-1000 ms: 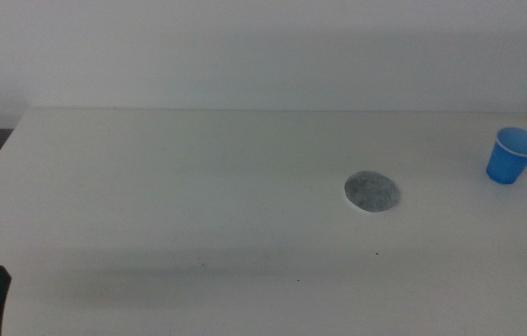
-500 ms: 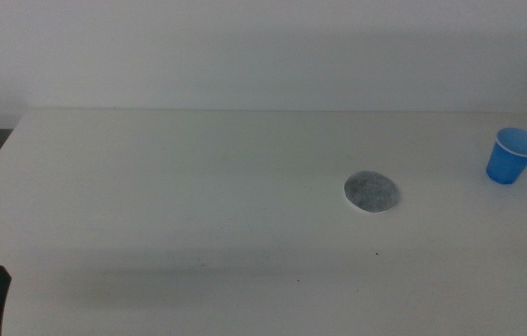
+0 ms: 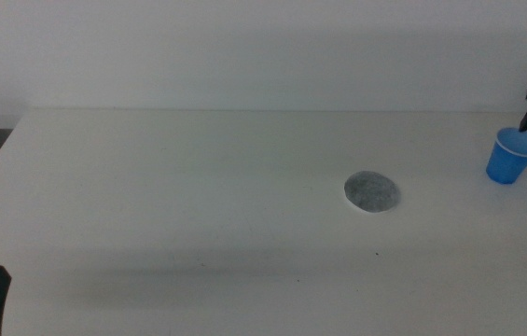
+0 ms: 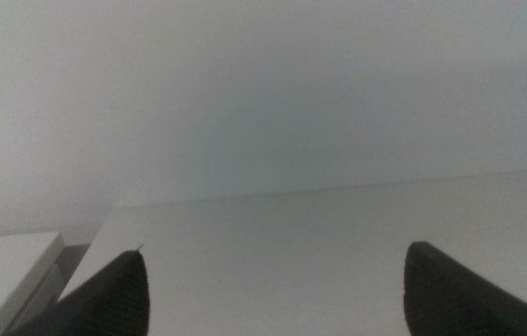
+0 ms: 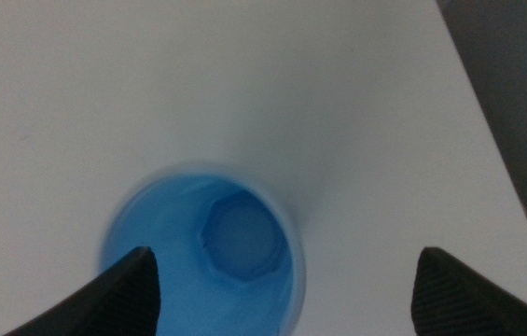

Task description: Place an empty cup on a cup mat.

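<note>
The cup (image 3: pixel 511 156) stands upright near the worktop's (image 3: pixel 198 187) right edge, well apart from the cup mat (image 3: pixel 372 191); the right tool (image 5: pixel 282 280) hovers above, spread wide to straddle it. The left tool (image 4: pixel 272 285), also spread, waits.

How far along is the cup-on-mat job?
Early. Done: nothing placed; the blue cup stands upright near the table's right edge, apart from the grey cup mat. In hand: the right gripper hovers over the cup, jaws open, not gripping. The left gripper waits open at the near-left corner. Left: grasp, carry to the mat, set down.
</note>
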You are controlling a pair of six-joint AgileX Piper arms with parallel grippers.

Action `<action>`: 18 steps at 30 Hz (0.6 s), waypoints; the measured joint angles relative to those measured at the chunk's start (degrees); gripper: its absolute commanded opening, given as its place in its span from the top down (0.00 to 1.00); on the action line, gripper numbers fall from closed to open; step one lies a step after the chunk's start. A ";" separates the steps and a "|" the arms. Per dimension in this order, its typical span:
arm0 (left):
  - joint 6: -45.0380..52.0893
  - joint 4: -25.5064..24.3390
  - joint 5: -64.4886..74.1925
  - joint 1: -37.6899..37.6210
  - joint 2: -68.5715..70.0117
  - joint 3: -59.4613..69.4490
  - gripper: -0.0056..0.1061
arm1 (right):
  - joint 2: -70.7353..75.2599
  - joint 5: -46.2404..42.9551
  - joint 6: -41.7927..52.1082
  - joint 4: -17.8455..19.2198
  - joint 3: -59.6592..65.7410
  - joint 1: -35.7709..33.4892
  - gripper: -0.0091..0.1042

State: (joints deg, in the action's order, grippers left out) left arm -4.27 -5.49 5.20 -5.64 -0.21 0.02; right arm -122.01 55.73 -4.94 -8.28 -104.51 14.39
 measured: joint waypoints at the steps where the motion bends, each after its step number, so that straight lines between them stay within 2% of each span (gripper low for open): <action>1: 0.00 0.00 0.00 0.00 0.00 0.00 0.11 | -1.41 0.00 0.00 0.00 -0.81 0.00 0.26; 3: 0.00 0.00 0.00 0.00 0.00 0.00 0.11 | -3.62 -0.03 0.00 0.00 -1.73 0.00 0.33; 5: 0.00 0.00 0.00 0.00 0.00 0.00 0.11 | -5.55 -0.14 -0.31 0.00 -1.98 0.00 0.50; 7: 0.00 0.00 0.00 0.00 0.00 0.00 0.11 | -6.78 -0.14 -0.43 0.00 -2.02 0.00 0.71; 8: 0.00 0.00 0.00 0.00 0.00 0.00 0.11 | -7.38 -0.14 -0.43 -0.13 -2.02 0.00 0.93; 14: 0.00 0.00 0.00 0.00 0.00 0.00 0.11 | -4.36 0.80 -0.01 0.92 -2.02 -2.76 0.90; 18: 0.00 0.00 0.00 0.00 0.00 0.00 0.11 | -0.11 2.35 0.07 1.05 -2.15 -8.33 0.90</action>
State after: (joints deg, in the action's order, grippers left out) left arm -4.27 -5.49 5.20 -5.64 -0.21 0.02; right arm -122.12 58.09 -4.87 -7.23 -106.66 6.07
